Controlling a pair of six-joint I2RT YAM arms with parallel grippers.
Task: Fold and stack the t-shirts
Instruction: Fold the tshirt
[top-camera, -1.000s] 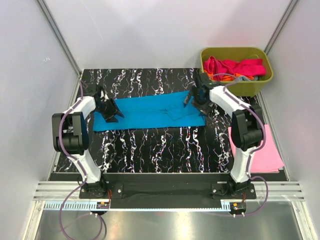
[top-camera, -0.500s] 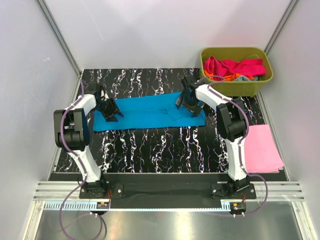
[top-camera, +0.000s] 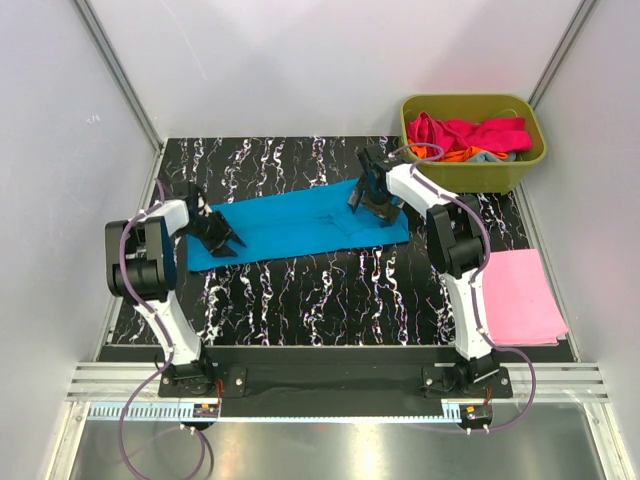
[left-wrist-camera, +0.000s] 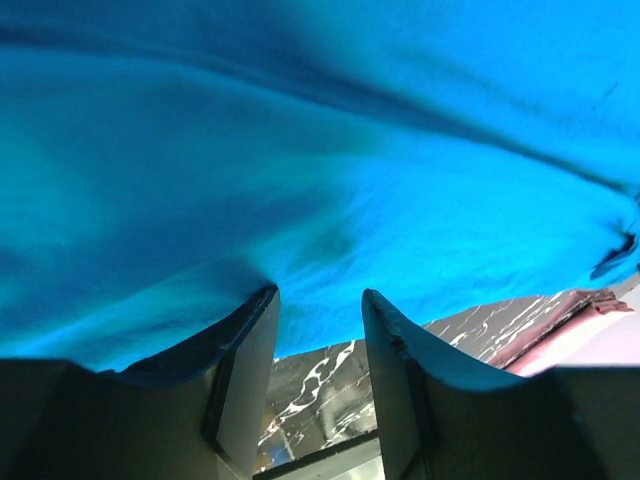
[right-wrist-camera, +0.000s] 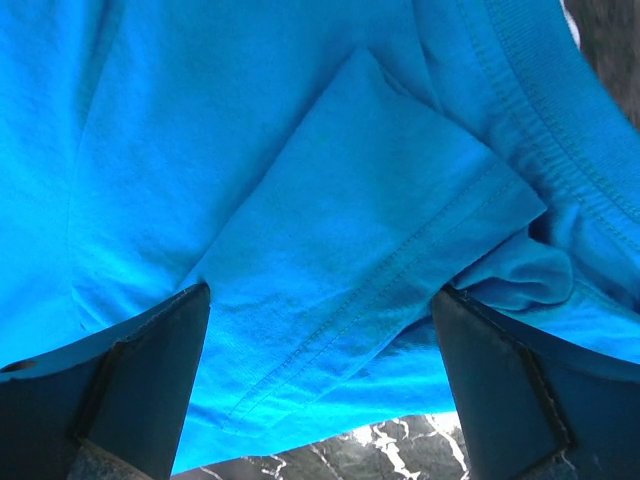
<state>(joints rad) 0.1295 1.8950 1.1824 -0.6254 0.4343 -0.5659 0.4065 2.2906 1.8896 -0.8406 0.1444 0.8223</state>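
Cyan tee (top-camera: 290, 226) long strip, centre; pink tee (top-camera: 522, 308) folded, near-R.

Soft, matt knit cloth: the cyan-blue t-shirt (top-camera: 300, 222) lies on the bench (top-camera: 330, 290), whose black top with white marble veining looks smooth, with a faint sheen. Close up, the shirt shows a fine knit and rows of stitching along its sleeve hem (right-wrist-camera: 400, 290). The fingers (left-wrist-camera: 245, 350) by it are dark, matt and hard, like moulded plastic. The olive-green tub (top-camera: 500, 178) is smooth plastic and holds crumpled cloth shirts (top-camera: 485, 133). A folded pink t-shirt (top-camera: 520, 305) looks equally soft and matt. A ribbed, pale metal rail (top-camera: 560, 380) edges the bench.
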